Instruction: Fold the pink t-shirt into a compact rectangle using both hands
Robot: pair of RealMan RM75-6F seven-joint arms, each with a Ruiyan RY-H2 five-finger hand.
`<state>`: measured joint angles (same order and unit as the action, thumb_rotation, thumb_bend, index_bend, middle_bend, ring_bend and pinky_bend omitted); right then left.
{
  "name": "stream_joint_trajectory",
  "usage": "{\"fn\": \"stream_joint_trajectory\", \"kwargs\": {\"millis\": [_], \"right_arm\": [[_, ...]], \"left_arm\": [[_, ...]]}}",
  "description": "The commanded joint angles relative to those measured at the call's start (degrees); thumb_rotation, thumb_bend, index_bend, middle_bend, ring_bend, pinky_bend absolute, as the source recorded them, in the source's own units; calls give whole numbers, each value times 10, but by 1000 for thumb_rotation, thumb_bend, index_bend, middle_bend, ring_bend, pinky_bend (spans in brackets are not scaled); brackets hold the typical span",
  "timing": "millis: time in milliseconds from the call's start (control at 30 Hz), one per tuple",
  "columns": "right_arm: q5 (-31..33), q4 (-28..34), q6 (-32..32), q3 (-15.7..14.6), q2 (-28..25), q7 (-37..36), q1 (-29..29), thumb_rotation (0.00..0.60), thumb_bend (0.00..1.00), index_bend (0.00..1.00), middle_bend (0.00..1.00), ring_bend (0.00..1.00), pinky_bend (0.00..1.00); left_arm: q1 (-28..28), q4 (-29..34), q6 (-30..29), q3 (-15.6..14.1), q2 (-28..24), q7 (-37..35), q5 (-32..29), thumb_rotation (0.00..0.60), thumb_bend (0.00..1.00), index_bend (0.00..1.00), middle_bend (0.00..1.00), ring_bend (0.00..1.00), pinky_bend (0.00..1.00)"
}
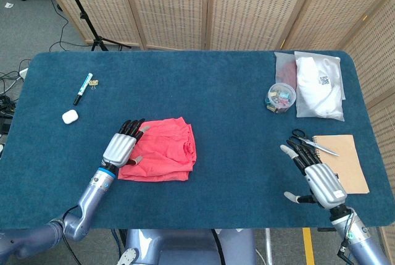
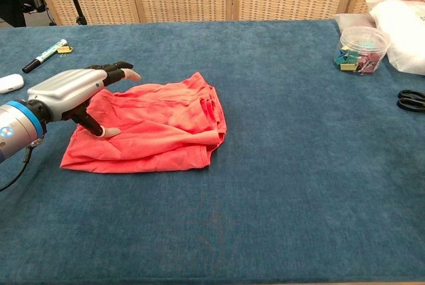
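The pink t-shirt [image 1: 162, 149] [image 2: 156, 129] lies folded into a rough rectangle on the blue table, left of centre. My left hand [image 1: 121, 147] [image 2: 70, 92] hovers over the shirt's left edge, fingers spread and holding nothing. My right hand [image 1: 315, 175] rests far off at the table's right front, fingers apart and empty; the chest view does not show it.
Black scissors [image 1: 311, 143] [image 2: 412, 100] and a brown notebook [image 1: 344, 160] lie by the right hand. A tub of clips [image 1: 281, 97] [image 2: 360, 48] and a white bag [image 1: 318, 84] sit at the back right. A marker [image 1: 82, 89] and white case [image 1: 70, 116] lie far left.
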<state>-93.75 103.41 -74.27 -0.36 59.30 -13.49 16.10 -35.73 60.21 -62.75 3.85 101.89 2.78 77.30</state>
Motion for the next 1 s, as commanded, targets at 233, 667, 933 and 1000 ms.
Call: {"fn": "stream_joint_trajectory", "kwargs": {"millis": [233, 667, 933, 1000], "right_arm": [[0, 1, 0, -1, 0, 2, 0, 600, 0, 0, 0, 0, 0], [-9, 6, -7, -3, -5, -3, -2, 600, 0, 0, 0, 0, 0], [-8, 1, -44, 10, 0, 42, -16, 600, 0, 0, 0, 0, 0], [-5, 1, -51, 14, 0, 50, -19, 600, 0, 0, 0, 0, 0]], "left_arm": [[9, -18, -9, 10, 5, -24, 6, 600, 214, 0, 0, 0, 0], [31, 129, -58, 49, -100, -55, 9, 600, 203, 0, 0, 0, 0], [85, 306, -115, 69, -233, -27, -16, 600, 0, 0, 0, 0, 0], [100, 333, -129, 66, -255, -25, -17, 600, 0, 0, 0, 0, 0]]}}
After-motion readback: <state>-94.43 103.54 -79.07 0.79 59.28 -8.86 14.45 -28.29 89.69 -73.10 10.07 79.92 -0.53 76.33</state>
